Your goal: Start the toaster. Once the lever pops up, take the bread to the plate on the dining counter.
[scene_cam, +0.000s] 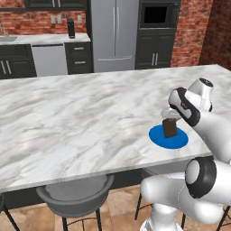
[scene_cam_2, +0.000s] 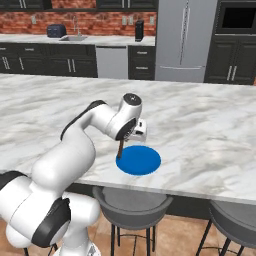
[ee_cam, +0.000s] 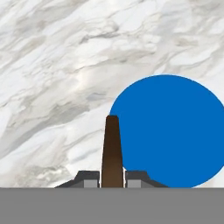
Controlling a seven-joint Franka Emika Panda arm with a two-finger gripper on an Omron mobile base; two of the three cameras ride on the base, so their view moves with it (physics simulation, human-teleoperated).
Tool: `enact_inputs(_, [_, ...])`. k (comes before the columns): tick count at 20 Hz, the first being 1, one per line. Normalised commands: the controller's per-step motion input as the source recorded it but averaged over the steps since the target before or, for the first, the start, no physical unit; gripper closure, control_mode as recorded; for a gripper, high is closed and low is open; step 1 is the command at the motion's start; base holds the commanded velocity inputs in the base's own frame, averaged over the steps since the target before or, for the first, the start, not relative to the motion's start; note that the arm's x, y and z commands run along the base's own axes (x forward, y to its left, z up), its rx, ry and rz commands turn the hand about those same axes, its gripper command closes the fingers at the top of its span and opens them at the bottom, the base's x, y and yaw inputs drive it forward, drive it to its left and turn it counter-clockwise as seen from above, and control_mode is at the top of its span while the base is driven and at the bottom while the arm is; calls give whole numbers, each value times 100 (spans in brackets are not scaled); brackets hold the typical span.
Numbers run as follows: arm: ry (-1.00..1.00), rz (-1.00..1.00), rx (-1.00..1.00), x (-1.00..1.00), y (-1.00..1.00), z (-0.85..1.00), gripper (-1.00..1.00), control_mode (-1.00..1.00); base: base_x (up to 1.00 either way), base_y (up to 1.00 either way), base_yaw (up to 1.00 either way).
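The pincer (ee_cam: 112, 177) is gripping the bread (ee_cam: 112, 151), with its two dark fingertips (ee_cam: 89, 178) pressing against the slice's two flat faces at the bottom centre of the hand view. The jaws are standing closed to the thickness of the slice. The bread is appearing edge-on in the hand view, as a narrow dark-brown strip rising from between the fingertips.

In the left base view, the bread (scene_cam: 170, 128) is hanging upright below the pincer (scene_cam: 170, 118) at centre right of the frame, with its lower edge appearing within the plate's outline. Whether the slice is touching the plate cannot be told. In the right base view, the bread (scene_cam_2: 121, 149) is showing as a thin dark strip below the pincer (scene_cam_2: 126, 140), at the left rim of the plate (scene_cam_2: 142, 161).

The plate is resting flat on the dining counter (scene_cam: 81, 122), near the counter's front edge. In the hand view, the plate (ee_cam: 175, 131) is occupying the right half of the frame, just right of the bread.

The toaster (scene_cam_2: 56, 31) is standing on the rear worktop at upper left of the right base view, well apart from the dining counter (scene_cam_2: 210, 130).

A grey stool (scene_cam: 76, 196) is standing below the counter's front edge at lower left of the left base view.
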Motion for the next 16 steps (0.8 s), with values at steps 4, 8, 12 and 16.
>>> enact_inputs(4, [0, 0, 0, 0, 0, -25, 100, -100, 0, 0, 0])
enact_inputs(8, [-1, 0, 0, 0, 0, -20, 100, -100, 0, 0, 0])
enact_inputs(12, [0, 0, 0, 6, 1, -9, 100, -100, 0, 0, 0])
enact_inputs(16, [0, 0, 0, 13, 11, 0, 100, -100, 0, 0, 0])
